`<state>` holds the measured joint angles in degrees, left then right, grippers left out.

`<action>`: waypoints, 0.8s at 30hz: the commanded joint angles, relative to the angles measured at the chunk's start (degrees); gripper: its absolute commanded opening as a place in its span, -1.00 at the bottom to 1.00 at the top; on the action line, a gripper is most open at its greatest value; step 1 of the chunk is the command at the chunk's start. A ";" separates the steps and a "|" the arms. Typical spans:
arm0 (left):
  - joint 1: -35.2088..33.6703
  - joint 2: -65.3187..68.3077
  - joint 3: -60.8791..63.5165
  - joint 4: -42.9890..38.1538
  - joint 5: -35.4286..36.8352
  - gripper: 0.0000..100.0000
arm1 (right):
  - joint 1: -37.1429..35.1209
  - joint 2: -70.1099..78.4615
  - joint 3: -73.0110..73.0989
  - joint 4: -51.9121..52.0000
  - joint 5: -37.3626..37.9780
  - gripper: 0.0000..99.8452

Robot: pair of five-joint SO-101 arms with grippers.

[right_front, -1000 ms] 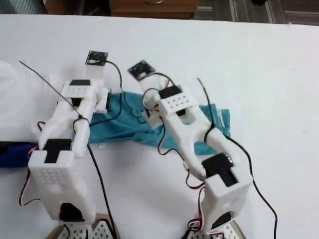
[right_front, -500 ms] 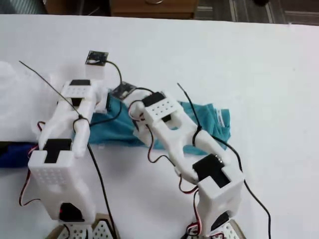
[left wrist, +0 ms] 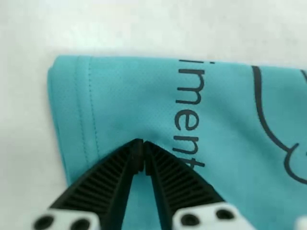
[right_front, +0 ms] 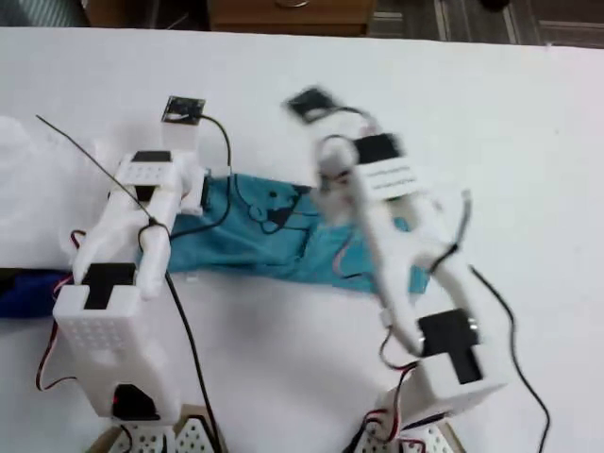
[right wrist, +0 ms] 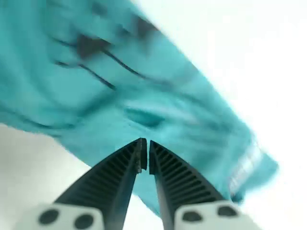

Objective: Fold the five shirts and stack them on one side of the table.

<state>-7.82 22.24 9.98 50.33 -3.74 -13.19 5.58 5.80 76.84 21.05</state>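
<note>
Across the middle of the table (right_front: 491,113), between the two arms, a teal shirt (right_front: 255,236) is laid out as a long, flattened band with a dark print on it. It is judged to be light, thin and wholly limp. It will sag from any pinch, crease where it is pushed, and probably slide on the smooth top if dragged by one end. Nothing about it is fragile.

The stitched hem near the corner, seen in the left wrist view, is likely the firmest place to take hold, since the doubled cloth there gives the fingers something to bite. For a clean fold, both ends of an edge would best be lifted together.

The left gripper (left wrist: 140,155) is pressed together, its tips resting on the shirt (left wrist: 144,91) just inside that hemmed corner. Whether any cloth is caught between them cannot be told. The right gripper (right wrist: 144,155) is likewise closed, over the shirt (right wrist: 96,105) near its other end, and no cloth is seen in it.

In the high view, part of each end of the shirt is covered by an arm, so the number of layers cannot be counted. A blue cloth (right_front: 24,294) is cut off at the table's left edge. It may be another shirt, but that cannot be confirmed.
</note>
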 commanded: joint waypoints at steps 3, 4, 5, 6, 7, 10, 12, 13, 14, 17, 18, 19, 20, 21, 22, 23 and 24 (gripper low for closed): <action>0.44 0.09 -1.80 -1.32 0.44 -0.92 | 17.10 -3.74 8.18 -2.68 0.09 -0.96; 0.44 0.09 -1.80 -1.32 0.44 -0.92 | 20.00 -3.82 10.20 -4.79 0.09 -0.96; 0.44 0.09 -1.80 -1.32 0.44 -0.92 | 22.55 -4.44 12.66 -7.16 0.09 -0.96; 0.44 0.09 -1.80 -1.32 0.44 -0.92 | 24.75 -5.49 15.30 -9.71 0.09 -0.96; 0.44 0.09 -1.80 -1.32 0.44 -0.92 | 26.86 -7.08 18.37 -12.35 0.09 -0.96; 0.44 0.09 -1.80 -1.32 0.44 -0.92 | 30.46 -14.11 30.15 -21.14 0.26 -0.96; 0.44 0.09 -1.80 -1.32 0.44 -0.92 | 31.34 -19.03 39.03 -28.26 0.35 -0.96; 0.44 0.09 -1.80 -1.32 0.44 -0.92 | 31.60 -21.14 43.16 -32.13 0.35 -0.96; 0.44 0.09 -1.80 -1.32 0.44 -0.92 | 31.87 -22.90 46.77 -35.91 0.09 -0.96; 0.44 0.09 -1.80 -1.32 0.44 -0.92 | 32.31 -26.15 56.09 -48.04 0.00 -0.96; 0.44 0.09 -1.80 -1.32 0.44 -0.92 | 32.31 -26.68 58.02 -51.03 0.00 -0.96; 0.53 0.09 -1.80 -1.32 0.44 -0.92 | 32.31 -26.86 58.99 -52.70 0.00 -0.96; 0.53 0.09 -1.80 -1.32 0.44 -0.92 | 32.31 -27.12 58.99 -52.79 0.00 -0.96; 0.53 0.09 -1.80 -1.32 0.44 -0.92 | 32.22 -27.12 58.99 -52.79 0.00 -0.96; 0.53 0.09 -1.80 -1.32 0.44 -0.92 | 32.04 -26.95 58.90 -52.88 0.00 -0.96; 0.62 0.09 -1.80 -1.32 0.44 -0.92 | 31.96 -26.86 58.90 -52.97 0.00 -0.96; 0.62 0.09 -1.71 -1.32 0.44 -0.92 | 31.96 -26.86 58.90 -52.97 0.00 -0.96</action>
<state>-7.82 22.24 9.98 50.33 -3.74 18.55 -18.95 64.70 25.41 20.97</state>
